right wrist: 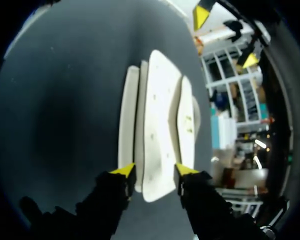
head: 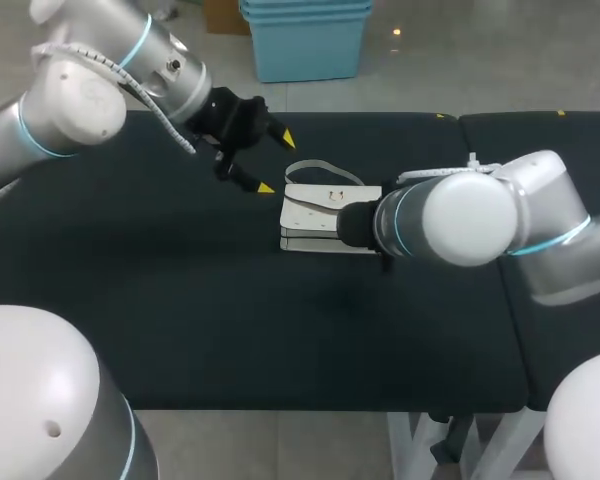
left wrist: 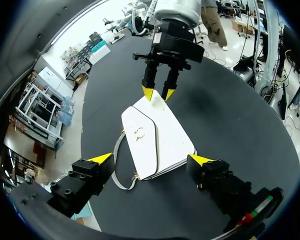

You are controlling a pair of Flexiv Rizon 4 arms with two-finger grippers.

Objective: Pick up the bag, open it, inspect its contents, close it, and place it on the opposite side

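Observation:
A white bag (head: 325,215) lies flat on the dark table (head: 180,320), its thin strap (head: 320,170) looped out at the far side. My left gripper (head: 276,162) hangs open above the bag's left end, and in its wrist view the bag (left wrist: 155,140) lies under and between the wide-spread fingers (left wrist: 151,160). My right arm (head: 460,220) comes in low from the right and hides its own gripper in the head view. In the right wrist view the gripper (right wrist: 155,171) straddles the bag's (right wrist: 160,125) near end with narrowed fingers, small gaps still showing. The left wrist view shows those tips (left wrist: 158,93) at the bag's far end.
The table is made of two dark tops with a seam (head: 490,300) at the right, under my right arm. Bare dark surface lies in front of the bag and to its left. The front table edge (head: 280,408) runs across the lower head view.

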